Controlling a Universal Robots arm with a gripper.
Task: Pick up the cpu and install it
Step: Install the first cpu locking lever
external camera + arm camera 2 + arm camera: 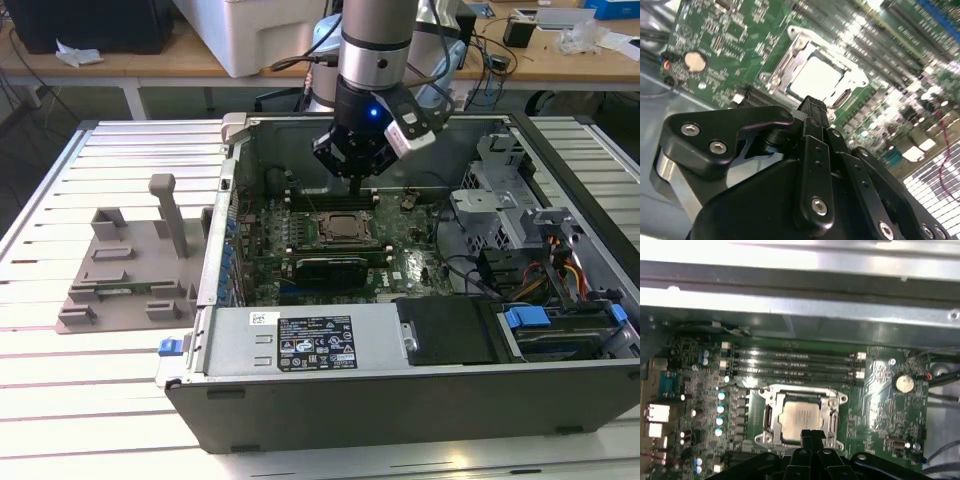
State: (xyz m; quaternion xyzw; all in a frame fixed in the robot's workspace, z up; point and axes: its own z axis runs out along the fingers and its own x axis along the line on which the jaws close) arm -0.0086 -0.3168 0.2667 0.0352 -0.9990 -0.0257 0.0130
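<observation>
— How is your gripper (360,187) standing?
— It is hovering above the motherboard (415,262), my fingers (807,441) pressed together, gripping nothing.
— And the cpu (801,416)?
— Sitting inside the metal-framed socket (771,395); its printing is proving unreadable.

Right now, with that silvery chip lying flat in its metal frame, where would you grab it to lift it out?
By two opposite edges, straight down from above. The cpu lies flat and low inside the socket frame, so a sideways approach is blocked. The dark gaps in the frame at two opposite sides probably leave the most finger room.
</observation>
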